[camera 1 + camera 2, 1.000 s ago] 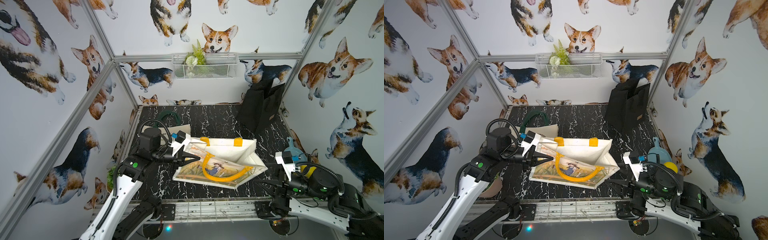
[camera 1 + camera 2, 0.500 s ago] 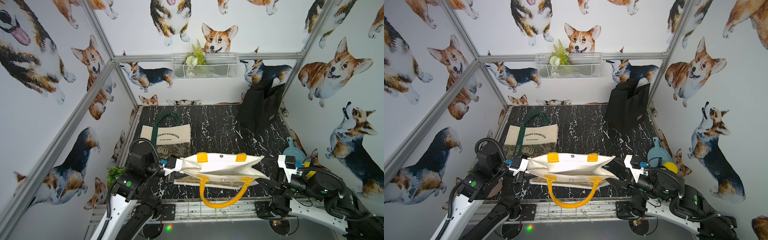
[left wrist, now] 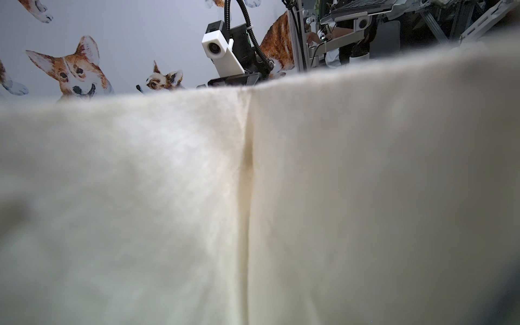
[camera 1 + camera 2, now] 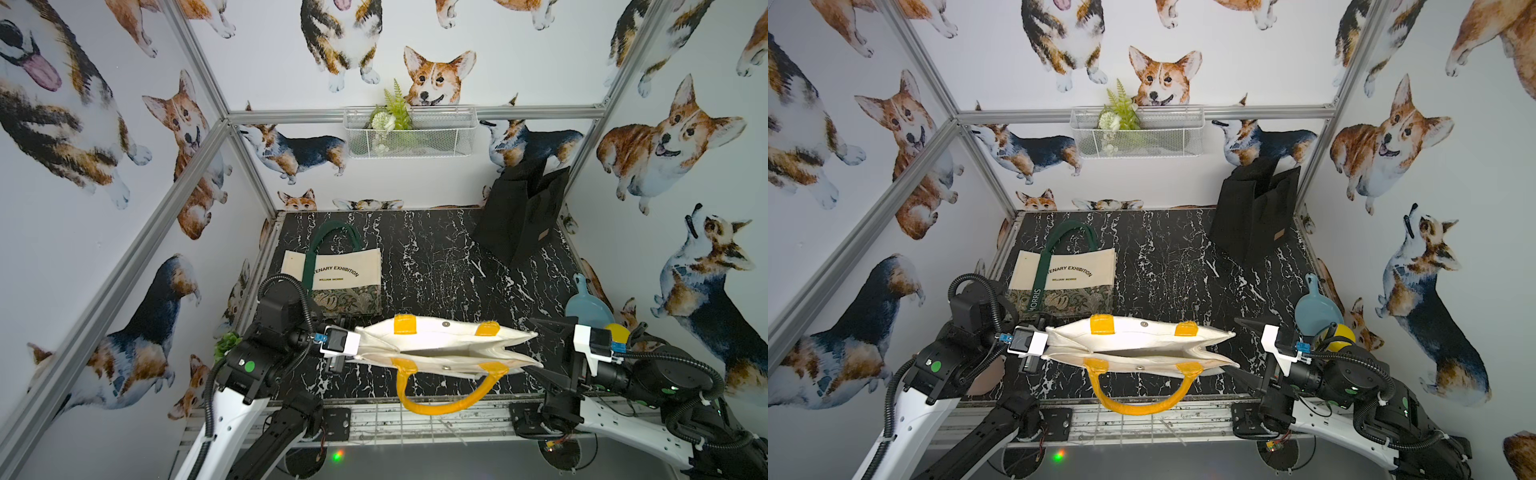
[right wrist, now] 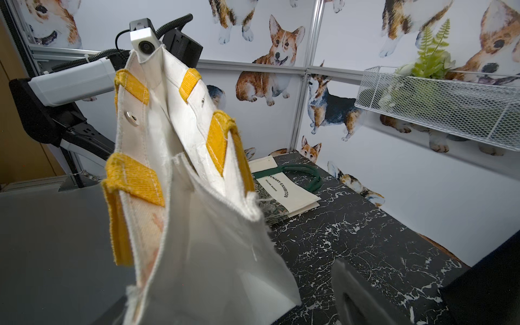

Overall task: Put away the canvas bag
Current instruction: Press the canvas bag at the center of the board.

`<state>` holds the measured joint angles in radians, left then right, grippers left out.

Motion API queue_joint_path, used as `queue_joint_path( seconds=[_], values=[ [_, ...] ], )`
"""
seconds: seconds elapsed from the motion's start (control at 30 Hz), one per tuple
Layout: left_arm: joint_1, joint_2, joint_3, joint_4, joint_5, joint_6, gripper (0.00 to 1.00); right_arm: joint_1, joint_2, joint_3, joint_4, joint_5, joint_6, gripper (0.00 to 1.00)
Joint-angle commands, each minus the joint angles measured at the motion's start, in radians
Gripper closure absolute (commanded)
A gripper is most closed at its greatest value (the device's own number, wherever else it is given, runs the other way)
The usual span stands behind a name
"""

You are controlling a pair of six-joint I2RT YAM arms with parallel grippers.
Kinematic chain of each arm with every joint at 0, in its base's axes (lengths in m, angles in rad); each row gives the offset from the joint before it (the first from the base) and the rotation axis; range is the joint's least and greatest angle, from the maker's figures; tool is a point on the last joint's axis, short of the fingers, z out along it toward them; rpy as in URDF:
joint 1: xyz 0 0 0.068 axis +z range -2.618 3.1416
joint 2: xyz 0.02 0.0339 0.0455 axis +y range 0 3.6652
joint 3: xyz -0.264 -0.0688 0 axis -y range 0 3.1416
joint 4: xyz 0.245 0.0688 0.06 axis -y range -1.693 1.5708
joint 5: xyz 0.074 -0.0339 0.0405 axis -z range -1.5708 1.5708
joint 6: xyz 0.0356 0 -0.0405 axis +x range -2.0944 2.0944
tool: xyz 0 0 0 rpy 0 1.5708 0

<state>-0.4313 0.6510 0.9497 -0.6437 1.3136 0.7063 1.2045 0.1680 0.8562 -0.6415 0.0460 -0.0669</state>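
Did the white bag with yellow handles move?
Yes. The white canvas bag with yellow handles came forward and lifted, uncovering the flat cream tote with green handles.

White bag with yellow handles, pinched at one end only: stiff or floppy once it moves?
Probably fairly stiff: the canvas bag holds its rim straight out from the left gripper, which is shut on one end. Its yellow handle droops loose, so it will likely swing. It seems light: no contents show in the mouth.
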Motion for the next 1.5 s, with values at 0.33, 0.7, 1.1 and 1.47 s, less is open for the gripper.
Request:
queue_joint_path(
  seconds=[0.33,0.7,1.1,1.47],
  values=[
    [-0.029,0.047,0.026,0.195,0.153,-0.237,1.00,0.001,0.122,0.004,0.106,-0.188,-0.077,0.15],
    [-0.029,0.111,0.034,0.359,0.054,-0.537,1.00,0.001,0.097,-0.014,0.093,-0.230,0.118,0.96],
    [-0.029,0.172,0.013,0.406,-0.394,-0.887,0.93,0.001,0.265,0.144,-0.078,0.074,0.406,1.00],
    [-0.023,0.367,0.184,0.037,-1.040,-0.936,0.79,0.001,0.418,0.291,-0.146,0.178,0.544,1.00]
  ],
)
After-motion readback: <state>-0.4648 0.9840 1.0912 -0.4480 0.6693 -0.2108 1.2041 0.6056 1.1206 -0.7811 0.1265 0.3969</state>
